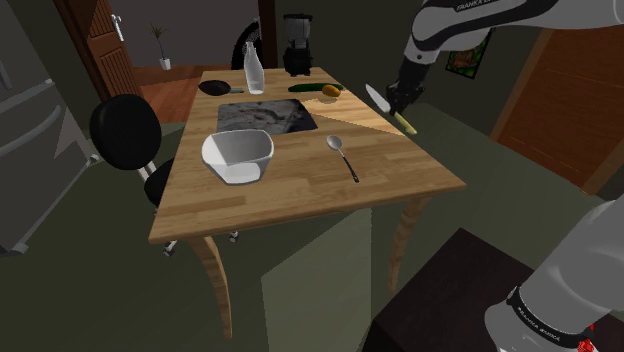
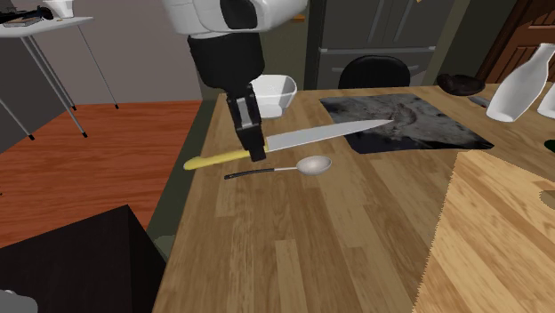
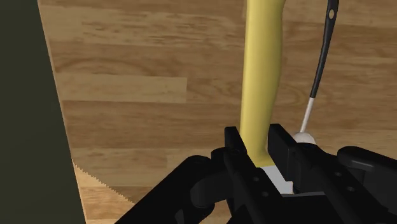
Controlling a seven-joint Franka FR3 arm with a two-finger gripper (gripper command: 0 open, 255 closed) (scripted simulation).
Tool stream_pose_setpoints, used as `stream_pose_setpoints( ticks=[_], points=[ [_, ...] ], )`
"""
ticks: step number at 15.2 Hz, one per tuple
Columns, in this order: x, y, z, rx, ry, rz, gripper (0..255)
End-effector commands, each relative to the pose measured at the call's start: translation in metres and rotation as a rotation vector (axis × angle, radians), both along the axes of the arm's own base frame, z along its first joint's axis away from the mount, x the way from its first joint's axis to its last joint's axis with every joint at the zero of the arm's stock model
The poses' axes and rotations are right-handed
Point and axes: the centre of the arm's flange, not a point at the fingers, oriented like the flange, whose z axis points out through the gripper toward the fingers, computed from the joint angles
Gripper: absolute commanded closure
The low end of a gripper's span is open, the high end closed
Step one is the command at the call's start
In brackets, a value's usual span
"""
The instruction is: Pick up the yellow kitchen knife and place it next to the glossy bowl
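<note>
Black gripper [image 3: 256, 145] fingers, 2 of them, are clamped on the knife [image 3: 262, 63] where its yellow handle meets the blade, closed only as far as the handle lets them. In the shoulder view the knife hangs over the right-hand edge of the pale wooden table [image 1: 300, 190], well apart from the white bowl [image 1: 238, 155]. A spoon [image 1: 343, 156] lies on the planks between bowl and knife. Beyond the bowl a dark mat [image 1: 265, 118] covers part of the wood, and farther from the bowl stand a clear bottle [image 1: 254, 70] and a black blender [image 1: 296, 45]. On the bowl's side of the table sits a black chair [image 1: 128, 130]. The floor [image 1: 470, 150] around the table is dull green; past the bowl, in the second exterior view, it turns to reddish boards.
</note>
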Motion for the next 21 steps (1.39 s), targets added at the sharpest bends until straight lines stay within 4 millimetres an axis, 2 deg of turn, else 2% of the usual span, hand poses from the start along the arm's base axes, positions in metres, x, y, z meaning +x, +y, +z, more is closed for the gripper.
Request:
stream_pose_setpoints(
  ticks=[1,21],
  points=[
    [0.005,0.027,-0.001,0.000,0.000,-0.002,255],
    [0.052,0.286,0.000,0.000,0.000,-0.002,255]
  ],
)
